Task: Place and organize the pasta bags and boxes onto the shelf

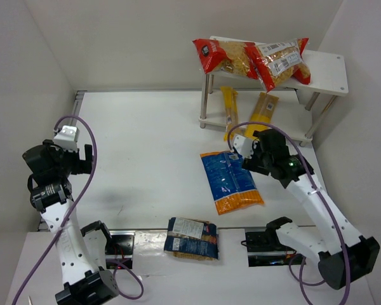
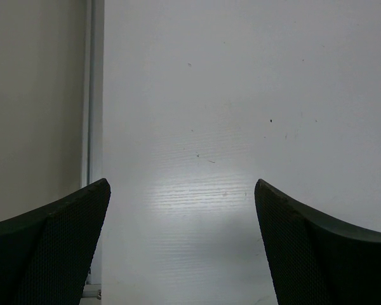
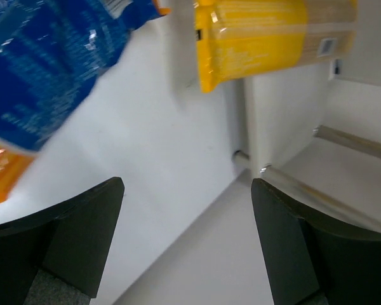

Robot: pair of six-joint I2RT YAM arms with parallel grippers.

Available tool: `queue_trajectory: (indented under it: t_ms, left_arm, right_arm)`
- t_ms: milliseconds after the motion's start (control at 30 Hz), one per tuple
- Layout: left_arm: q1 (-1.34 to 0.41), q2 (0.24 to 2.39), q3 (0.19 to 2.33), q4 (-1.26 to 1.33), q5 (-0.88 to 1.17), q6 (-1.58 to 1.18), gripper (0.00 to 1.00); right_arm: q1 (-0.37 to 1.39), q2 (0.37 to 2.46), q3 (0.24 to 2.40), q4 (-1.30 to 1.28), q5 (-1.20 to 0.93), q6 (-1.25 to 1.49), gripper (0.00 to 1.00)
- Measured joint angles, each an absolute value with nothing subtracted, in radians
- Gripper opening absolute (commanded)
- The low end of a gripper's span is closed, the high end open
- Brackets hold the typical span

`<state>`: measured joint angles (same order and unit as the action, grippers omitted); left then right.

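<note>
We see left fingers [image 2: 51,254] spread wide, empty; right fingers [image 3: 317,241] likewise, above the worktop [image 1: 146,140]. Print on the blue-and-orange bag [image 1: 232,182] and the small dark-blue bag [image 1: 192,240] is too small to read.

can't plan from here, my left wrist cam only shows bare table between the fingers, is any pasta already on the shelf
Observer: Yes, two red-ended clear bags lie side by side on the top board of the shelf.
Operator: which pack sits nearest our side
Observer: The small dark-blue bag, lying at the near edge of the table, about midway across.
Operator: right gripper holding anything
Observer: No, the right gripper is open and empty, hovering by the far end of the large blue-and-orange bag.
</note>
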<state>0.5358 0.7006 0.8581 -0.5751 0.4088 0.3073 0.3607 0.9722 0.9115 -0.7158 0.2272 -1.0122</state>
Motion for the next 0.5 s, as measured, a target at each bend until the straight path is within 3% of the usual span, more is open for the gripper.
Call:
queue_trajectory:
  t_ms: [300, 500]
  left_arm:
    - [0.551, 0.719, 0.858, -0.576, 0.410, 0.307, 1.00]
    - [0.553, 0.725, 0.858, -0.576, 0.410, 0.307, 1.00]
  right_arm:
    - [0.148, 0.896, 1.067, -1.004, -0.143, -0.756, 0.89]
    - [0.053, 0.921, 1.124, -1.042, -0.188, -0.568, 0.92]
